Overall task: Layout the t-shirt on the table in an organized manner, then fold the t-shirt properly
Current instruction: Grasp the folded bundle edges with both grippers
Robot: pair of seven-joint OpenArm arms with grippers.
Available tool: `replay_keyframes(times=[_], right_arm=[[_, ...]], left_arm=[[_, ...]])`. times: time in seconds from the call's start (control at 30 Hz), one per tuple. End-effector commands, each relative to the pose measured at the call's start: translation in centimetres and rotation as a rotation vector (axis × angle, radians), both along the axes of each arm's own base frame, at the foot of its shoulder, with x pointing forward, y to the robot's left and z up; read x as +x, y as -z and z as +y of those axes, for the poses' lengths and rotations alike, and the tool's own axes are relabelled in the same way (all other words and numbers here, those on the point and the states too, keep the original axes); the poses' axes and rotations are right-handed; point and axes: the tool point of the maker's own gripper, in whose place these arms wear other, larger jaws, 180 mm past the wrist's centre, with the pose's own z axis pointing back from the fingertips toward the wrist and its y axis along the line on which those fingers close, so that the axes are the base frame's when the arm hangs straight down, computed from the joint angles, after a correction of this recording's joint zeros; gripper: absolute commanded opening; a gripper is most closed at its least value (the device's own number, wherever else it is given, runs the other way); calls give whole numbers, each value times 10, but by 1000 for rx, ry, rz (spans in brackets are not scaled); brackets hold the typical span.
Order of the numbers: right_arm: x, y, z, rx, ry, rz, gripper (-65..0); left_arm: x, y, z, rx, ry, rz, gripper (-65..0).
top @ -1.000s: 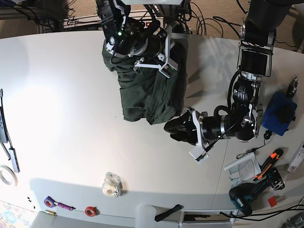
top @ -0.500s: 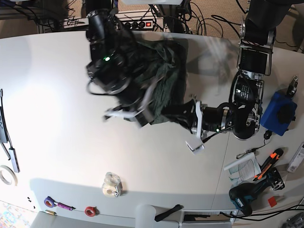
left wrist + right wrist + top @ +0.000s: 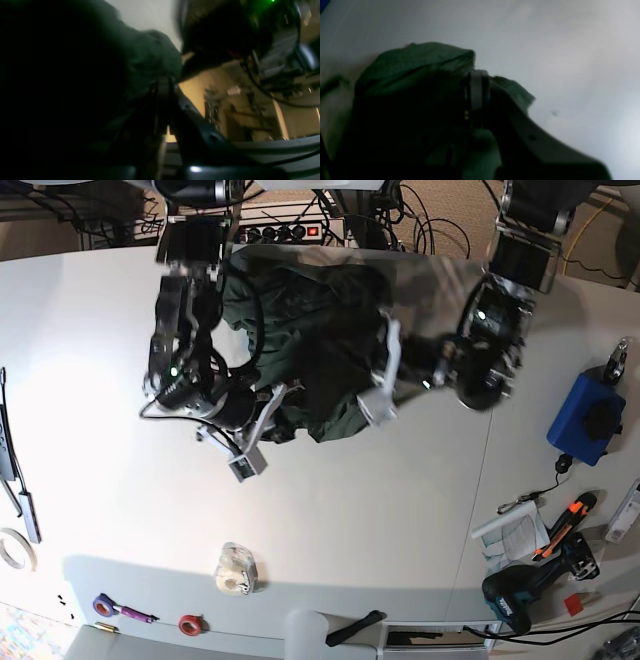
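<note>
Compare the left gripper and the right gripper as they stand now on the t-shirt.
The left gripper grips the t-shirt at its edge on the base view's right; the right gripper grips it at the lower edge on that view's left. The left arm reaches in from the side, fairly level; the right arm comes down from the table's far edge. Both are shut on dark green fabric.

Black arms (image 3: 185,370), white-edged tools (image 3: 375,385)

We have both arms reaching inward low over the counter (image 3: 120,330). Left hand (image 3: 378,385) is clamped on the t-shirt (image 3: 320,330) at its right edge; right hand (image 3: 255,435) is clamped on its near-left edge. Both wrists angled toward each other.
</note>
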Motion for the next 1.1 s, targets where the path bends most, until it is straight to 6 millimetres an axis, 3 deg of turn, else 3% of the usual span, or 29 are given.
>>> replay_keyframes(times=[0.0, 0.13, 0.27, 0.43, 0.57, 0.67, 0.9, 1.07], right_arm=[[12, -10, 4, 28, -6, -31, -650], [6, 24, 0, -6, -12, 100, -650], [-16, 53, -15, -80, -40, 220, -650], [-34, 62, -46, -119, -26, 246, -650], [-56, 69, -72, -195, -10, 284, -650], [-74, 68, -75, -215, -18, 288, -650], [-117, 45, -54, -171, -82, 266, -650], [-126, 16, -47, -194, -99, 172, -650]], left_arm=[[-1, -5, -4, -1, 19, -32, -650], [-6, 28, -7, 145, 17, -105, -650], [6, 61, 10, 346, -23, -181, -650], [22, 86, 47, 558, -79, -213, -650], [29, 93, 75, 650, -92, -235, -650], [36, 91, 81, 662, -101, -250, -650], [73, 77, 76, 657, -229, -334, -650], [82, 71, 67, 629, -261, -360, -650]])
